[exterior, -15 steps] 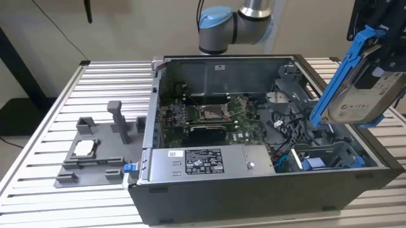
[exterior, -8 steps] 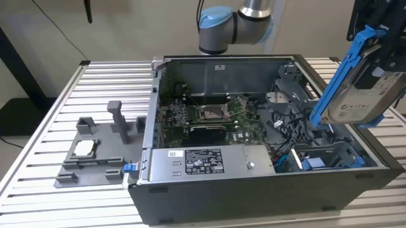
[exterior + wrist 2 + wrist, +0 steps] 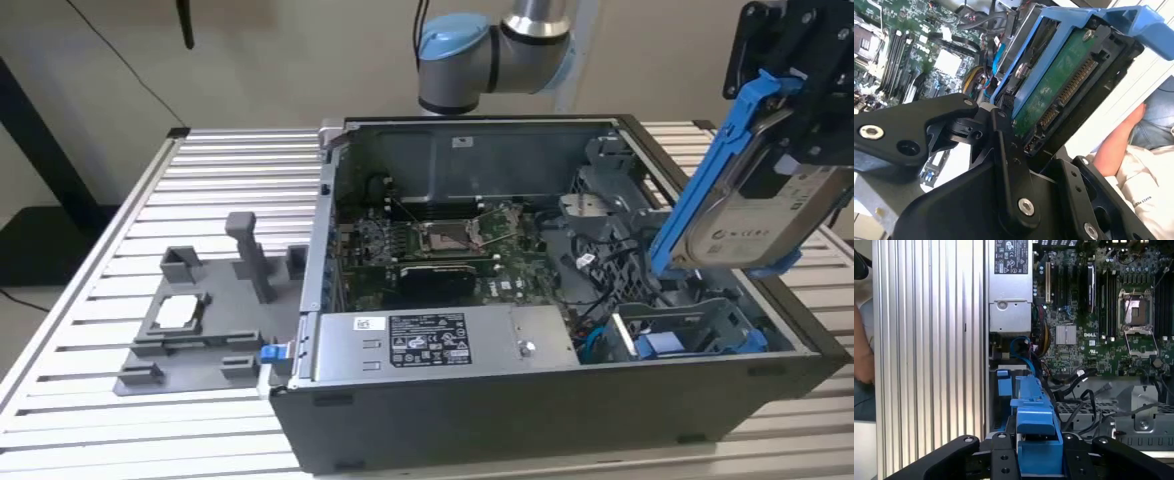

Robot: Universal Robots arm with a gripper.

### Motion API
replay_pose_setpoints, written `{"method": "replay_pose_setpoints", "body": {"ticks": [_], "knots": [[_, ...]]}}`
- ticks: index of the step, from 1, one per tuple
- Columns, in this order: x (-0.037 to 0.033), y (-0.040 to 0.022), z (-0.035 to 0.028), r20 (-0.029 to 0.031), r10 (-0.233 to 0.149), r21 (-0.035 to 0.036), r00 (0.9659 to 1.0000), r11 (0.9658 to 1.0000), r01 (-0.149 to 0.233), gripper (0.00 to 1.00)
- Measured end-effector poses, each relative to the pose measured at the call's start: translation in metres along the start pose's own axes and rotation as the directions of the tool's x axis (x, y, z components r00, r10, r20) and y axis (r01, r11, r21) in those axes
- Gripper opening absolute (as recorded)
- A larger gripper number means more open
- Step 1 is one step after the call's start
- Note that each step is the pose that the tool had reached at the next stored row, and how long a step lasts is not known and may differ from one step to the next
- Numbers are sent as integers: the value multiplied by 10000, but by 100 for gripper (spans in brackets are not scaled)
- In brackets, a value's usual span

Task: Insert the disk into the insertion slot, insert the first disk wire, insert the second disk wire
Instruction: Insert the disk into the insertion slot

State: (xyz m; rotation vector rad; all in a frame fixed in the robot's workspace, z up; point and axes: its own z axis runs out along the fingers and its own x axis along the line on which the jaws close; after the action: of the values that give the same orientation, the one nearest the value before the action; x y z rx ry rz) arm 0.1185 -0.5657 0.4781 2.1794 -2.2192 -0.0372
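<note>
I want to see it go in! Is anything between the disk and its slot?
Nothing visible. The gripper holds the disk tilted in the air above the open slot; black cables lie beside the slot, not across it.

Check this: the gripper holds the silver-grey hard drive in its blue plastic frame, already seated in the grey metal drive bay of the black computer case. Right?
Not seated. The exterior view shows the gripper holding the silver-grey hard drive tilted in the air above the grey metal drive bay.
</note>
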Motion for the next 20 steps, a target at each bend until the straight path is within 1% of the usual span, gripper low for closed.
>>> {"method": "replay_pose_setpoints", "body": {"ticks": [7, 20], "knots": [[12, -5, 129, 1, -14, -6, 10000, 10000, 14, 33], [15, -12, 365, -2, -91, -5, 10000, 10000, 91, 33]]}}
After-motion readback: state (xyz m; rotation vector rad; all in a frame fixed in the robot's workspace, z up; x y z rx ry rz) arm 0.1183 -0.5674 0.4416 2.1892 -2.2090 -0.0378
